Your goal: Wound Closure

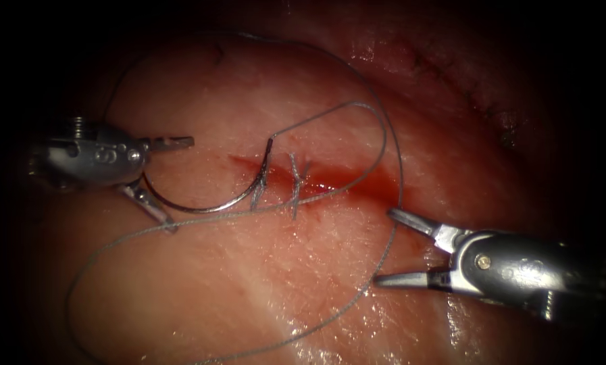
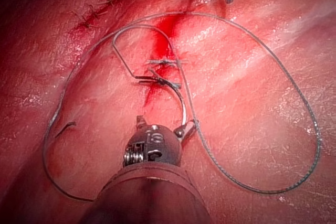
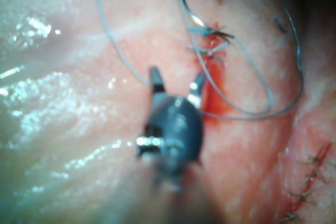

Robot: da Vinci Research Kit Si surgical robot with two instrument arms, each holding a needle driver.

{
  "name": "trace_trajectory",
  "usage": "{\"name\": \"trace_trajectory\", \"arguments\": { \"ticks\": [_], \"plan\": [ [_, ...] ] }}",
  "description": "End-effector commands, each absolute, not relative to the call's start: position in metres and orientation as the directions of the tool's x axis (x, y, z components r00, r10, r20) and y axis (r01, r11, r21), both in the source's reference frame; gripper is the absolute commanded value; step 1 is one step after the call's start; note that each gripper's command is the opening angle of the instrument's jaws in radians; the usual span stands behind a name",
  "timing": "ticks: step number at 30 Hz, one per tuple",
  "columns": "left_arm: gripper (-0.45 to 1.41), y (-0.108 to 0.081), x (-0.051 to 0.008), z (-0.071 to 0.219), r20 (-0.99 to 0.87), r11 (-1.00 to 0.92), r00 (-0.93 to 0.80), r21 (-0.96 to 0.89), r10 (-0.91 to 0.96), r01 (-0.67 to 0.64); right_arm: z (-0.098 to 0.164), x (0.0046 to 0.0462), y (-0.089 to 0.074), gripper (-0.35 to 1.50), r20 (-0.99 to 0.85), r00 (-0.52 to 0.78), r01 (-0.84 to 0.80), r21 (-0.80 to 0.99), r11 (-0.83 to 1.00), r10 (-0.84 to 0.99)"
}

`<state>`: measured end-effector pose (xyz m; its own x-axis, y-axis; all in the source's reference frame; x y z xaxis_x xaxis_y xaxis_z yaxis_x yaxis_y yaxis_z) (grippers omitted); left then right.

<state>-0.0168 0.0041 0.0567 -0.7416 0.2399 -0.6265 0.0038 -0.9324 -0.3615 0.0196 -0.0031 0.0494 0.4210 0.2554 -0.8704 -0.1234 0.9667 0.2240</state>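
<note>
The needle (image 1: 208, 203) was seen lying across the cut (image 1: 316, 179), unheld; left tool (image 1: 164, 179) and right tool (image 1: 397, 247) were spread wide, empty; regrasping seemed required.

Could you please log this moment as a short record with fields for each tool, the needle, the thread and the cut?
left tool: jaws open around the needle's tip end, holding nothing
right tool: jaws open, holding nothing, right of the cut
needle: lies on the tissue across the cut's left end; swaged end up at the far edge
thread: loose loops on the tissue, running from the needle
cut: two stitches placed, red fluid along it
</note>
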Motion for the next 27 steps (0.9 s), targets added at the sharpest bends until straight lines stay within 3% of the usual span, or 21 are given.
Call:
{"name": "trace_trajectory", "arguments": {
  "ticks": [1, 4, 7, 10, 20, 24, 26, 27],
  "plan": [
    [0.37, 0.0034, -0.0174, 0.0575, -0.629, -0.934, -0.743, -0.356, 0.231, 0.011, 0.0500, 0.0203, -0.0036, 1.25, -0.874, 0.414, -0.124, 0.224, 0.967, 0.256],
    [0.39, 0.0028, -0.0171, 0.0582, -0.617, -0.936, -0.756, -0.352, 0.216, 0.021, 0.0496, 0.0203, -0.0039, 1.25, -0.881, 0.398, -0.130, 0.221, 0.967, 0.255],
    [0.61, 0.0026, -0.0162, 0.0590, -0.593, -0.941, -0.782, -0.339, 0.193, 0.025, 0.0494, 0.0204, -0.0040, 1.25, -0.882, 0.398, -0.129, 0.221, 0.967, 0.254],
    [0.69, 0.0024, -0.0149, 0.0598, -0.570, -0.941, -0.806, -0.335, 0.162, 0.047, 0.0493, 0.0207, -0.0041, 1.25, -0.882, 0.397, -0.130, 0.221, 0.967, 0.254],
    [0.58, 0.0011, -0.0152, 0.0602, -0.497, -0.930, -0.860, -0.357, 0.112, 0.086, 0.0492, 0.0210, -0.0045, 1.25, -0.883, 0.397, -0.129, 0.219, 0.967, 0.252],
    [0.24, 0.0011, -0.0152, 0.0600, -0.496, -0.929, -0.861, -0.359, 0.111, 0.087, 0.0491, 0.0211, -0.0045, 1.25, -0.883, 0.396, -0.129, 0.219, 0.967, 0.253],
    [-0.16, 0.0013, -0.0150, 0.0599, -0.495, -0.928, -0.861, -0.363, 0.116, 0.084, 0.0491, 0.0211, -0.0046, 1.25, -0.883, 0.396, -0.128, 0.219, 0.967, 0.252],
    [-0.45, 0.0013, -0.0149, 0.0598, -0.497, -0.928, -0.861, -0.361, 0.110, 0.091, 0.0491, 0.0211, -0.0046, 1.25, -0.883, 0.396, -0.128, 0.219, 0.967, 0.252]
  ]
}}
